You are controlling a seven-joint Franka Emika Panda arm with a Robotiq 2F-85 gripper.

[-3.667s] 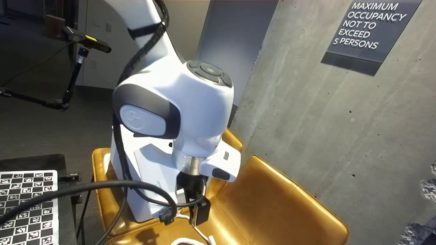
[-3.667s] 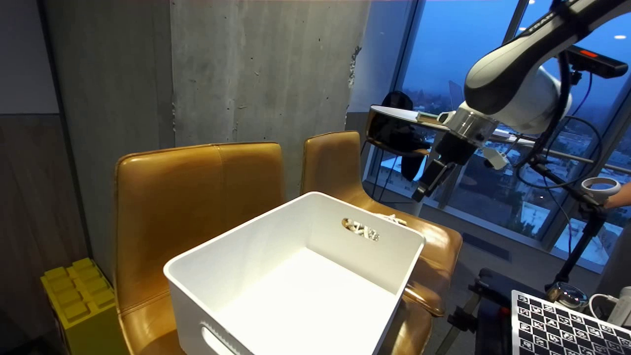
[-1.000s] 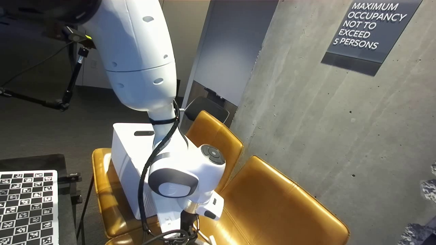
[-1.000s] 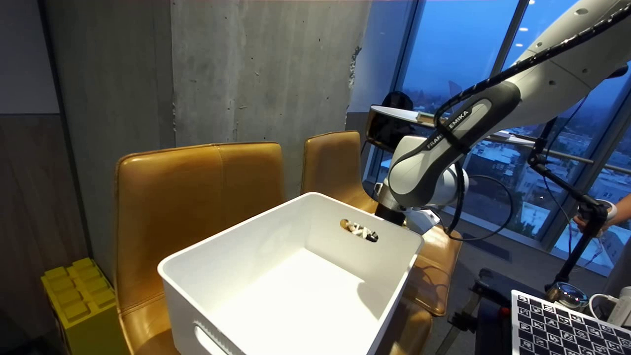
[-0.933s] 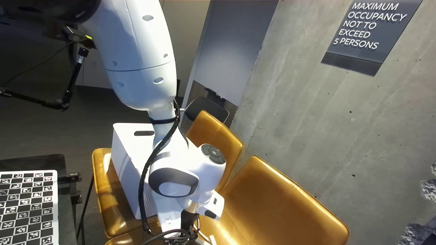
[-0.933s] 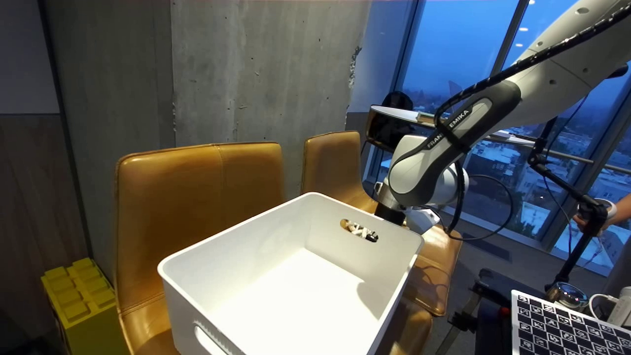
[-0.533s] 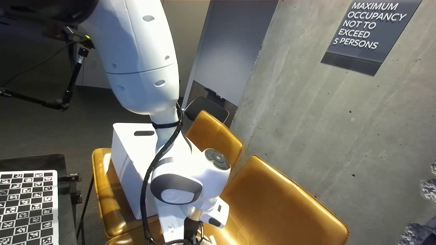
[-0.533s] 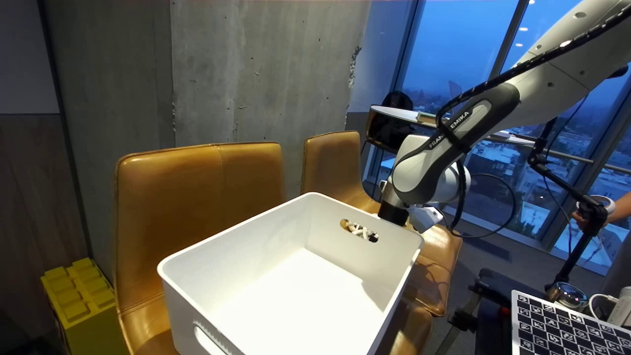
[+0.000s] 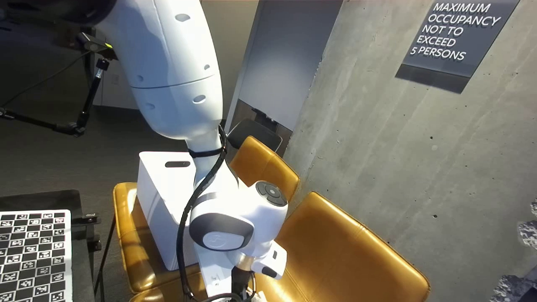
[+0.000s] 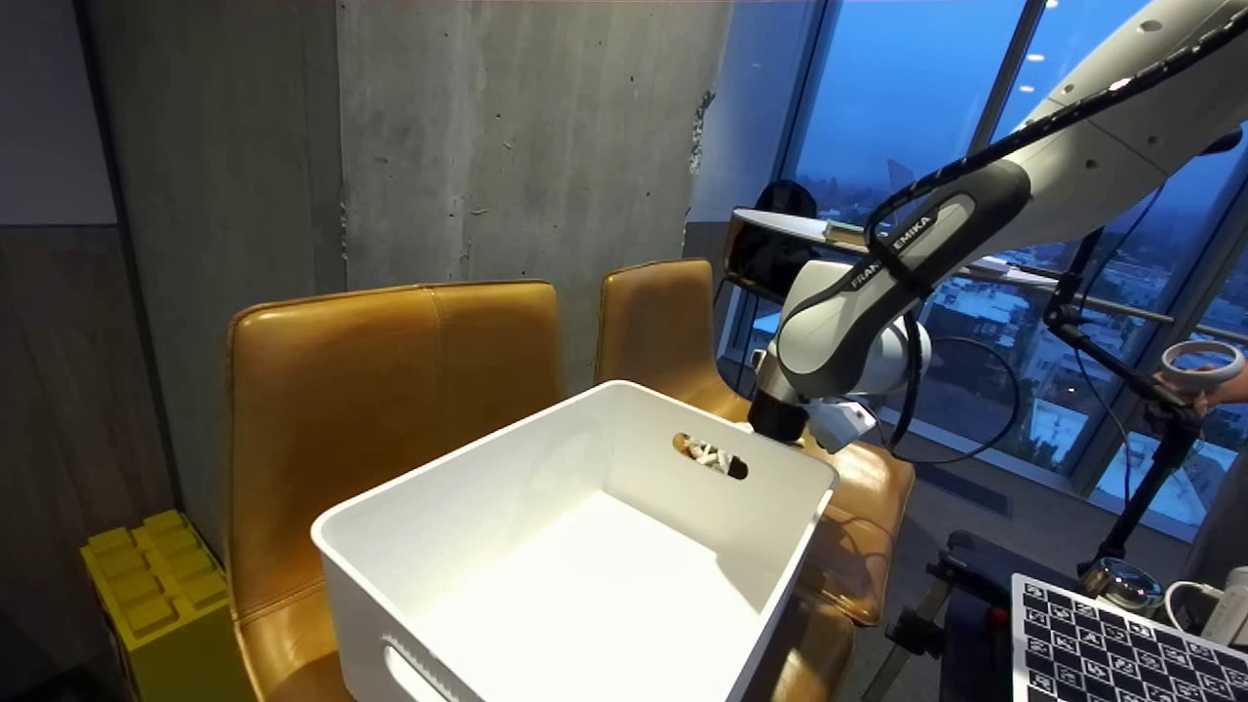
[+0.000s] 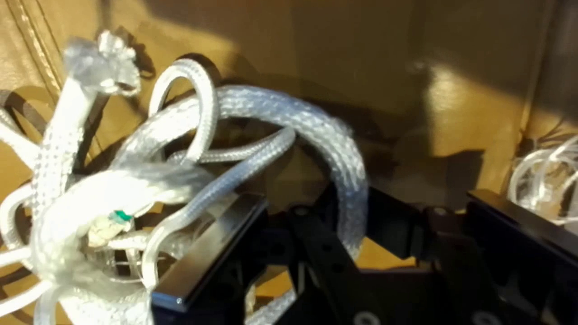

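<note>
clamped hold on a white braided rope (image 11: 289,108), with places given relative to the white storage bin (image 10: 517,487). the gripper (image 11: 353,212) is closed on the rope: in the wrist view one thick strand runs between its fingertips, which bear on it from both sides. the rope lies outside the bin, much of it in a tangle on the seat of a tan leather chair (image 10: 655,322) just beyond the bin's slotted wall; white strands show through the slot. in that exterior view the bin hides the fingertips, and the gripper's dark upper part shows above the rim. thin braided cords (image 11: 207,108) loop over the thick strand. a tuft of pale strands (image 11: 548,178) also lies outside the bin; whether it joins the rope cannot be told. the bin itself rests on a matching chair (image 10: 400,390).

the step in hand is judged to be the securing of the grasp, one strand being caught while much of the tangle rests on the seat beside the bin. the next move appears to call for a firm hold and a slow, straight lift, so that the looped cords neither slip free nor snag on the bin's wall.
</note>
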